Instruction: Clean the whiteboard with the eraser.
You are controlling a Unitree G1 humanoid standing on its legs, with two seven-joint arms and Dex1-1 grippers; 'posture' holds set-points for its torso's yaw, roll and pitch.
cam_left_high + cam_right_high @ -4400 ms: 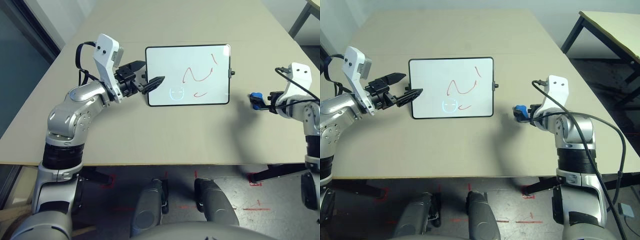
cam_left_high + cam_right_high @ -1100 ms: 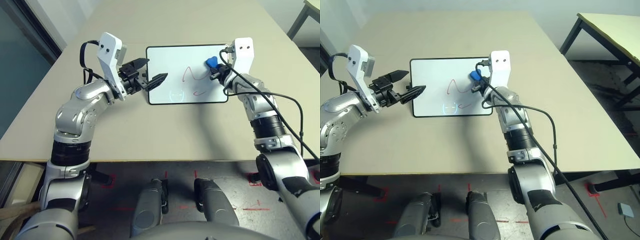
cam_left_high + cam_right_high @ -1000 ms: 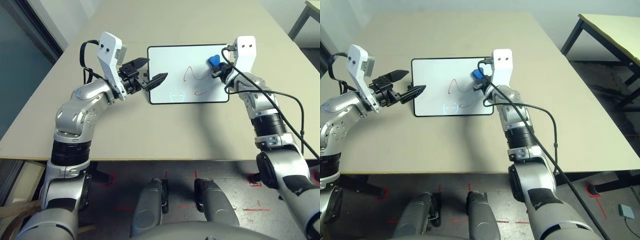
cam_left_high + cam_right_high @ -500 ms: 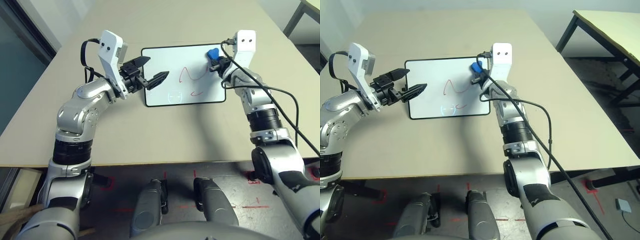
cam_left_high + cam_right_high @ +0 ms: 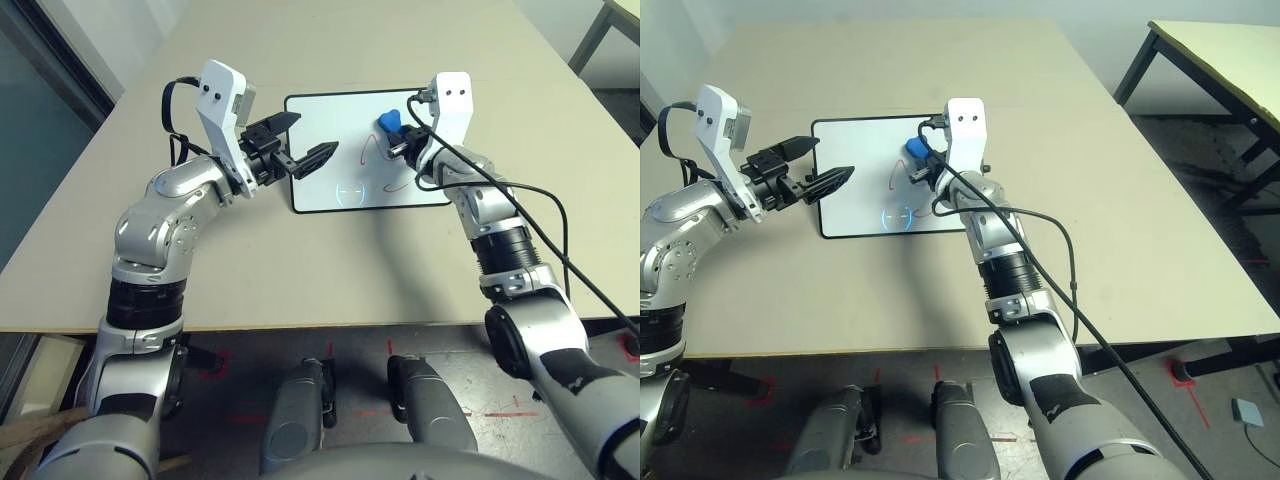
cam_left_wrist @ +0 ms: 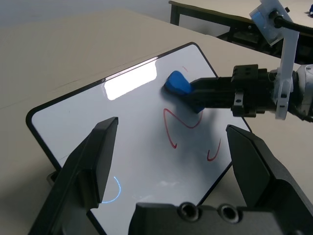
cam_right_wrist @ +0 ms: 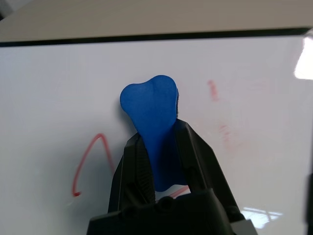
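Whiteboard (image 5: pixel 330 120) glossy, eraser (image 7: pixel 151 117) blue, lobed

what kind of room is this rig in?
Likely a lab or test room, not a home. A plain beige table holds just a whiteboard; red tape marks sit on the dark floor, and a second bare work table stands to the robot's right.

Head stereo pair: high, looking forward and down over both arms at the table (image 5: pixel 300 260); the eyes sit side by side and share the whiteboard (image 5: pixel 340 110), both arms, floor.

Left wrist camera: low, close, looking across the whiteboard from its left end toward the right gripper (image 6: pixel 195 95).

Right wrist camera: very close, facing the board surface past the eraser (image 7: pixel 151 122).
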